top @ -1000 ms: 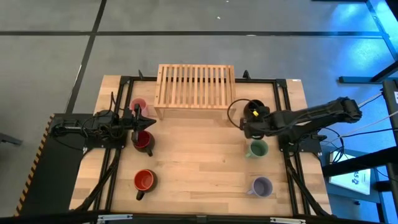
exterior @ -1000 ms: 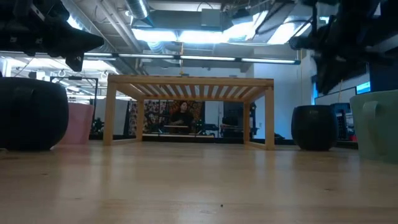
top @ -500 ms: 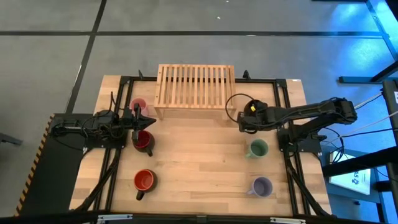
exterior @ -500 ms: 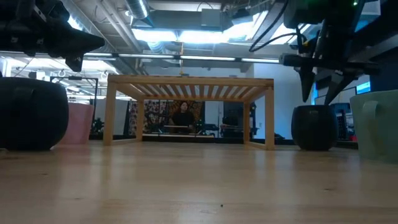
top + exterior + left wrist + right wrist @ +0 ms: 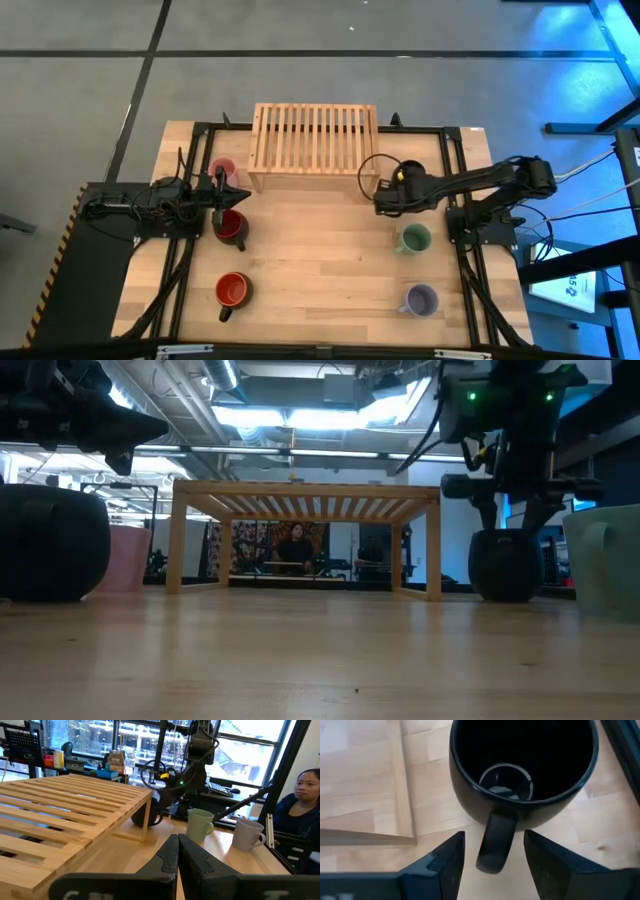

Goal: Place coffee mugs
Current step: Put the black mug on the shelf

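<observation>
While the left arm waited at the left edge of the surface [image 5: 320, 270], its tool [image 5: 222, 189] hung between the pink mug [image 5: 222, 168] and the dark red mug [image 5: 230, 225], fingers pressed together as seen in the left wrist view. Pink mug stood near the far left corner, just beside the left end of the wooden rack [image 5: 313, 138]. Dark red mug sat nearer the middle of the left edge; orange mug [image 5: 232, 291] stood toward the near left corner.

Rack occupied the middle of the far edge, nothing on its slats.

Right of the rack's right end stood the black mug [image 5: 522, 767], upright, mouth up, empty. Right tool [image 5: 492, 851] hovered directly over it, pointing down, fingers [image 5: 447, 857] spread apart. Right wrist view showed the mug's handle [image 5: 495, 840] sticking out from the body into the gap between the two fingers, its long axis running along the gap, not across it. Fingers sat either side of the handle, not touching it as far as I could tell. Judgement: the next move calls for a straight descent and a close on the handle; no rotation looked needed. Right arm was the nearer one by far.

Green mug [image 5: 413, 239] stood toward the middle of the right edge, lavender mug [image 5: 421, 300] toward the near right corner. All six mugs were on the surface, none on the rack.
</observation>
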Controlling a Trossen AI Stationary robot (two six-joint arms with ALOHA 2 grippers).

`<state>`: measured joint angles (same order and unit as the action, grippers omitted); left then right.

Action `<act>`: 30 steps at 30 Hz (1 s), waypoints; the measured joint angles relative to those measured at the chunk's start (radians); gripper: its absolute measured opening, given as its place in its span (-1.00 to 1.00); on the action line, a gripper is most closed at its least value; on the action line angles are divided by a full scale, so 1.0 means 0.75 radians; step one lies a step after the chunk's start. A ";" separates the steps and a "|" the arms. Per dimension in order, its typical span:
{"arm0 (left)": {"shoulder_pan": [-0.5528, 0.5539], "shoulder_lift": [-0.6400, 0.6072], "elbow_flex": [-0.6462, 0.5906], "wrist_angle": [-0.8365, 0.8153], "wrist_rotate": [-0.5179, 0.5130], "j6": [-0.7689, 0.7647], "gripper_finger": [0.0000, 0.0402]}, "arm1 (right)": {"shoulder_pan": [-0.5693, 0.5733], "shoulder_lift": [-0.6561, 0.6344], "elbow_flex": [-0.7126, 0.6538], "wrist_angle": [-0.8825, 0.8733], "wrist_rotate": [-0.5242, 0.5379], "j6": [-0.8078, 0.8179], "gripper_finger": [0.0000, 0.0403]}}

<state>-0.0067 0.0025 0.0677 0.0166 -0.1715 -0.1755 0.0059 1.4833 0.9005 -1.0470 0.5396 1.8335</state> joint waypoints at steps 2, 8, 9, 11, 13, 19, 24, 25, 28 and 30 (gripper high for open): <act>-0.001 0.001 0.000 0.000 0.000 0.000 -1.00 | 0.000 0.036 0.000 0.000 0.000 0.032 -0.10; -0.001 0.000 0.000 0.005 0.001 -0.001 -1.00 | 0.001 0.108 -0.001 0.020 0.025 0.143 -0.24; 0.000 0.000 0.000 0.005 0.001 -0.001 -1.00 | 0.001 0.114 -0.001 0.021 0.028 0.144 -0.27; 0.000 0.000 0.000 0.005 0.001 -0.001 -1.00 | 0.001 0.120 -0.001 0.023 0.042 0.147 -0.35; 0.000 0.000 0.000 0.005 0.001 0.000 -1.00 | 0.001 0.132 0.000 0.030 0.061 0.180 -0.45; -0.001 0.000 0.000 0.012 0.001 0.000 -1.00 | 0.002 0.130 -0.001 0.033 0.109 0.238 -0.76; 0.000 0.000 0.000 0.011 0.000 0.001 -1.00 | 0.016 0.131 -0.001 0.033 0.125 0.182 -0.76; 0.000 0.000 0.000 0.012 0.000 0.001 -1.00 | 0.020 0.130 -0.001 0.031 0.133 0.182 -0.76; -0.001 0.000 0.000 0.011 0.000 0.002 -1.00 | 0.030 0.130 -0.001 0.015 0.138 0.180 -0.76; -0.001 0.001 0.000 0.011 0.000 0.002 -1.00 | 0.046 0.130 -0.001 -0.024 0.140 0.206 -0.76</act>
<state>-0.0071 0.0029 0.0677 0.0246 -0.1715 -0.1741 0.0406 1.5810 0.8997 -1.0648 0.6444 1.9878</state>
